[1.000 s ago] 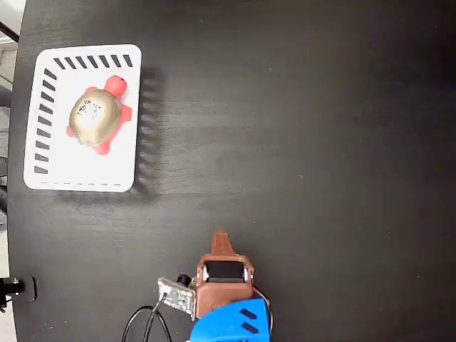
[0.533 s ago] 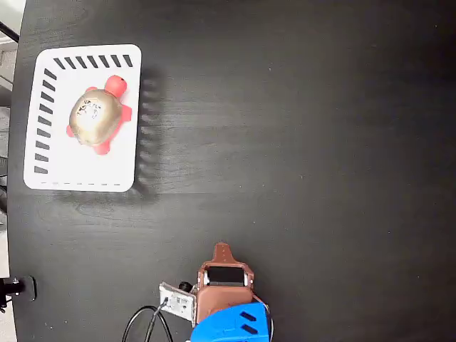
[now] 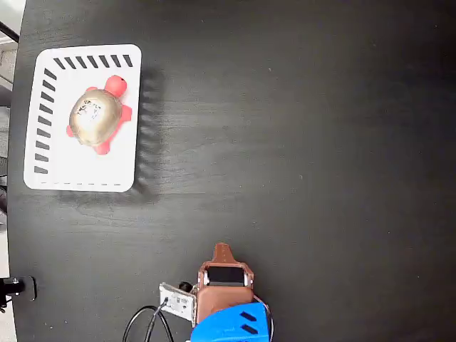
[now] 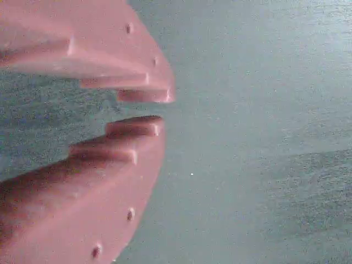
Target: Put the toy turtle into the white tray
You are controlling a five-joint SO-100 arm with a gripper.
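1. The reddish-brown fingers (image 4: 137,129) of the gripper (image 4: 144,110) sit nearly closed in the wrist view, a thin gap between their tips, holding nothing over the dark table (image 4: 264,110).
2. The turtle (image 3: 97,116) lies inside the white tray (image 3: 121,174) at upper left of the fixed view, its red head toward the slotted top wall.
3. The gripper (image 3: 222,249) rests at bottom centre, well apart from the tray.

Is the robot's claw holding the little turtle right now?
No. In the fixed view the toy turtle lies inside the white tray, far from the gripper, which holds nothing.
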